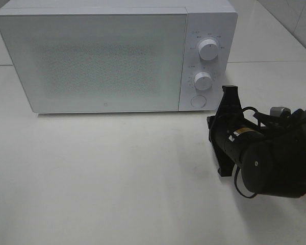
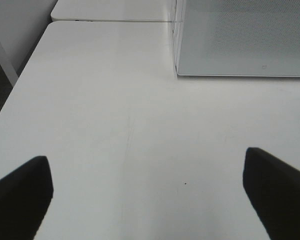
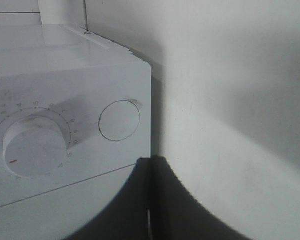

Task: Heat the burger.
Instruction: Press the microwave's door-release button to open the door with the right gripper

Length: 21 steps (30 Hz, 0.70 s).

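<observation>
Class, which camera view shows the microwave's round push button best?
Right wrist view: the round button is close, large and unblocked. The exterior high view shows it small, under the lower dial. The left wrist view shows only the microwave door.

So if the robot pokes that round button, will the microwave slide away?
Probably not. The microwave is a big box sitting flat on the table, so it likely stays put and won't tip. The round button looks flush with the front, so a gentle poke from the shut right tool should do.
</observation>
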Each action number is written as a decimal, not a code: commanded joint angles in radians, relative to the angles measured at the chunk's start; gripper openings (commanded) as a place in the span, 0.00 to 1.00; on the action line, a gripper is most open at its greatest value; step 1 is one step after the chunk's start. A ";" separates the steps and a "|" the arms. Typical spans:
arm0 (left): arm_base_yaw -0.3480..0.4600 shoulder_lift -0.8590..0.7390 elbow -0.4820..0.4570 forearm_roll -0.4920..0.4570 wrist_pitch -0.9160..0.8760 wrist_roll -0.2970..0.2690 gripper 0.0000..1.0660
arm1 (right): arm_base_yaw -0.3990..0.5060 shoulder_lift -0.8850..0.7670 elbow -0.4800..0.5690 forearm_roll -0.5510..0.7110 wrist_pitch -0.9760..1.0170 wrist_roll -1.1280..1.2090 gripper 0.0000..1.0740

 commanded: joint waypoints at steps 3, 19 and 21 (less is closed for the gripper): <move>-0.003 -0.019 0.002 -0.003 -0.007 -0.003 0.92 | -0.060 0.040 -0.082 -0.042 0.017 -0.021 0.00; -0.003 -0.019 0.002 -0.003 -0.007 -0.003 0.92 | -0.099 0.139 -0.236 -0.046 0.104 -0.056 0.00; -0.003 -0.019 0.002 -0.003 -0.007 -0.003 0.92 | -0.106 0.144 -0.243 -0.047 0.104 -0.061 0.00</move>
